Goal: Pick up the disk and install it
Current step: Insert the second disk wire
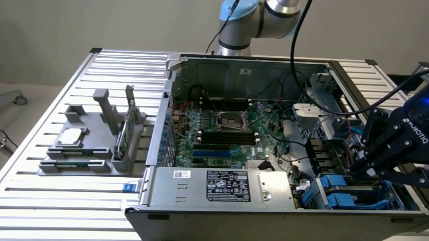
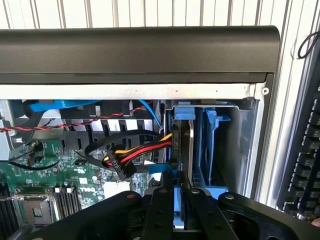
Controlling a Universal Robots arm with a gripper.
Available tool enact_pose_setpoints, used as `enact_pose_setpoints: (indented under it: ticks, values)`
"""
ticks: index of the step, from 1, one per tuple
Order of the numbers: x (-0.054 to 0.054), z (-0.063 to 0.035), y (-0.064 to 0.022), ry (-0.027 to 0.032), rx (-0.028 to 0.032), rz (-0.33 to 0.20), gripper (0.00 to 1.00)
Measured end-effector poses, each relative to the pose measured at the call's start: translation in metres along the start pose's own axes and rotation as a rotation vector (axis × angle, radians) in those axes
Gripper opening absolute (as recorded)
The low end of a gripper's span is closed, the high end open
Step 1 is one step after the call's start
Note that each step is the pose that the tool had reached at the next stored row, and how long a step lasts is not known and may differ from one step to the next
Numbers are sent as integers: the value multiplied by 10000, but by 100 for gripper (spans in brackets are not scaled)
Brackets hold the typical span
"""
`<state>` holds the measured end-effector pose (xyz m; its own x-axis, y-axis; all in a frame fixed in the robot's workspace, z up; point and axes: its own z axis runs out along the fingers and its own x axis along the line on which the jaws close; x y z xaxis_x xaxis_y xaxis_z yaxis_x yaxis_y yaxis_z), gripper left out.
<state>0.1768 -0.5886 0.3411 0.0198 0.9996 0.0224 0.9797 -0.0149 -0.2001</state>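
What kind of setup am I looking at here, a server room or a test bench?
Most likely a lab test bench for computer assembly. An opened computer case with its motherboard exposed lies on a slatted aluminium table, beside a grey fixture holding spare parts, with no server racks around.

The open grey metal computer case (image 1: 268, 130) holds a green motherboard (image 1: 228, 135) with black and blue slots. Its silver power supply box (image 1: 221, 187) carries white and black labels. Blue plastic drive rails (image 2: 210, 145) line the bay beside red, yellow and black wires (image 2: 140, 150). The black gripper (image 2: 177, 210) bears white lettering. The ribbed table (image 1: 60, 196) is silver-white, and the parts stand (image 1: 87, 145) grey.
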Motion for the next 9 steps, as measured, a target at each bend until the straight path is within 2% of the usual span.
enact_pose_setpoints:
  ticks: [4, 9]
  values:
    - [0, 2, -3, -34, -30, 8, 16]
    - [0, 14, -8, -40, -80, 9, 16]
